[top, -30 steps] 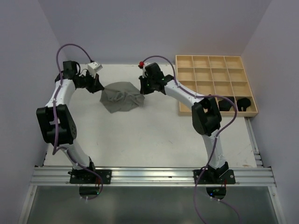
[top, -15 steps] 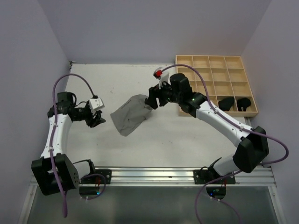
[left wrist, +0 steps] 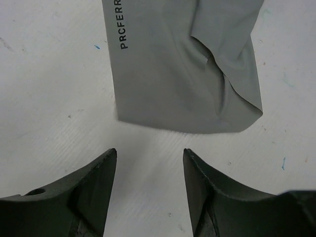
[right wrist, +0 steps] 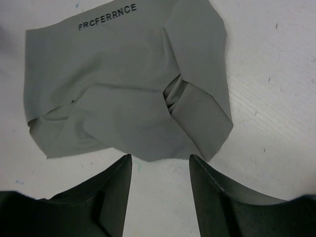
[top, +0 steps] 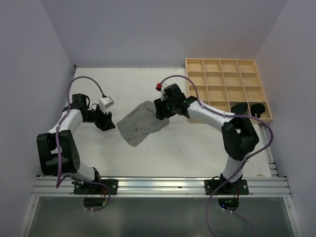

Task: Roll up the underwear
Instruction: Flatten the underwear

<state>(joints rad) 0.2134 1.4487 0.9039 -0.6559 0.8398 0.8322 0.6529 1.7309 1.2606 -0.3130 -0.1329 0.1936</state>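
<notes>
- While both arms reach in over the white surface (top: 173, 148), the grey brief (top: 140, 126) lies on it between them, and nothing grips it.
- Left of the brief, the left arm (top: 74, 116) points its jaws at the cloth's left edge, near it but apart.
- Those jaws are spread and empty. In the wrist view the two dark fingers (left wrist: 91, 192) frame bare surface, and the brief (left wrist: 182, 74) begins just beyond their tips.
- The brief lies slantwise, with its low end toward the near left and its high end toward the far right.
- It is loosely folded and creased. One flap is turned over its body, and dark lettering runs along one edge.
- At the brief's far-right corner is the right arm (top: 212, 114), its jaws over or just beside the cloth there.
- These jaws are also spread and hold nothing. In the wrist view the fingers (right wrist: 111, 197) stand on either side of a gap, and the nearest fold of the brief (right wrist: 128, 94) just reaches its mouth. I cannot tell whether the cloth touches them.
- Well to the right of the brief sits the wooden tray (top: 221, 72).
- Two black briefs (top: 239, 109) sit in the tray's nearest row, one in each of the two rightmost compartments.
</notes>
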